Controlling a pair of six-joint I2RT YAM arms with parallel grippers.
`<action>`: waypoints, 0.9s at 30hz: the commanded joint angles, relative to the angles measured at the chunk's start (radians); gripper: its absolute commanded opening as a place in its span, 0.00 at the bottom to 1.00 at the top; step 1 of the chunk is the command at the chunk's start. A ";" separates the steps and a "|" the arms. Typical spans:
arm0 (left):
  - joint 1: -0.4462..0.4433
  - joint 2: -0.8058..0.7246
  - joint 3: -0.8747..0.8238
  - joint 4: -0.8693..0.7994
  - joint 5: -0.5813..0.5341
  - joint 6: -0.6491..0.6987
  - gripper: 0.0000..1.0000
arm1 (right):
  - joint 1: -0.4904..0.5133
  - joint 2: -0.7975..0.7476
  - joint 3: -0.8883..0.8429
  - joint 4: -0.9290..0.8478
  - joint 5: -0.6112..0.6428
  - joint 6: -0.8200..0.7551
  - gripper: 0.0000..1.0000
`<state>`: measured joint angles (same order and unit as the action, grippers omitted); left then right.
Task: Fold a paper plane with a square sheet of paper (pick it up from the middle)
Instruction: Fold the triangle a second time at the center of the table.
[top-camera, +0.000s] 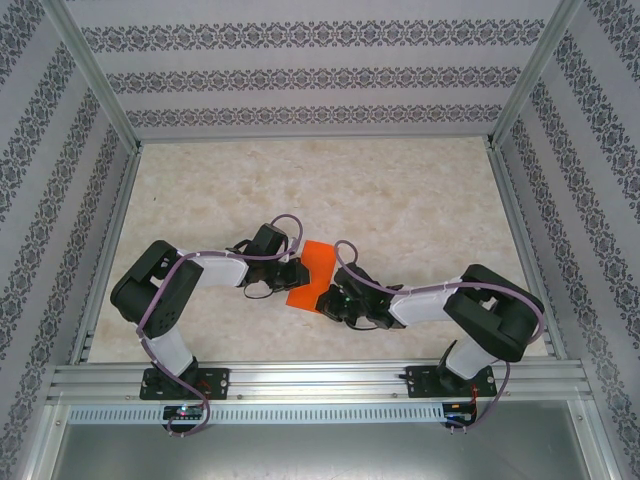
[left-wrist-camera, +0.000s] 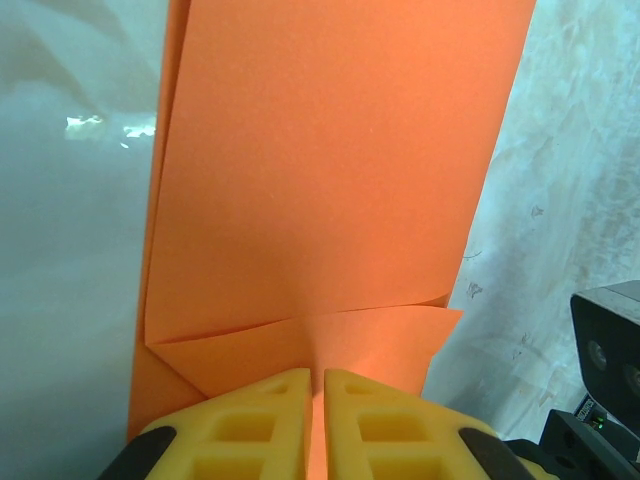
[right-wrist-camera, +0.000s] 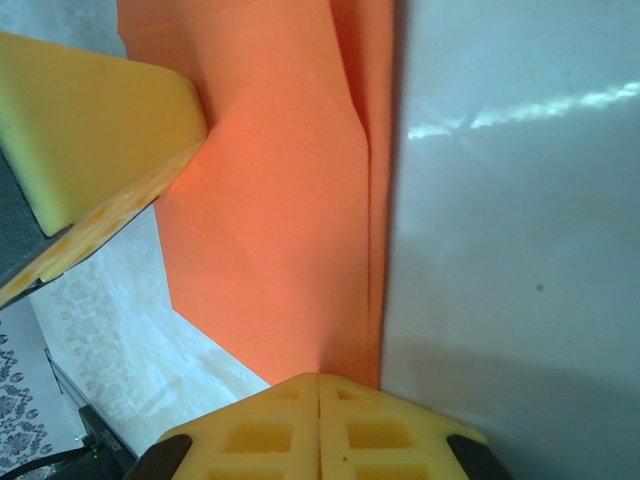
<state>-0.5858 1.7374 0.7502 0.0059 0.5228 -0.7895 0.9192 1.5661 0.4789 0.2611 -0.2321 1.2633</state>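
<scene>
With the left pincer (left-wrist-camera: 315, 405) slightly open and right pincer (right-wrist-camera: 320, 400) closed, both on the partly folded square sheet of paper (top-camera: 311, 272), apparently just above mid-counter (top-camera: 400, 200), apply even tension and align edges before creasing

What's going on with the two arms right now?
Both arms meet near the middle of the table, each on the orange paper. The left gripper is slightly open over the paper, the right gripper on it from the other side. The paper shows creases and folded-over layers, but it is not a finished plane yet.
</scene>
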 joint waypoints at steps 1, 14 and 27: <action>-0.007 0.045 -0.017 -0.107 -0.075 0.033 0.15 | 0.019 -0.011 -0.046 -0.113 0.021 0.011 0.08; -0.007 0.038 -0.014 -0.110 -0.064 0.035 0.15 | 0.020 -0.099 -0.069 -0.144 0.045 -0.007 0.10; -0.007 0.013 0.001 -0.123 -0.054 0.036 0.16 | -0.016 -0.199 0.060 -0.225 0.119 -0.110 0.17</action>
<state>-0.5858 1.7374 0.7589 -0.0124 0.5224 -0.7841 0.9100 1.3853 0.4889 0.0383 -0.1497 1.2026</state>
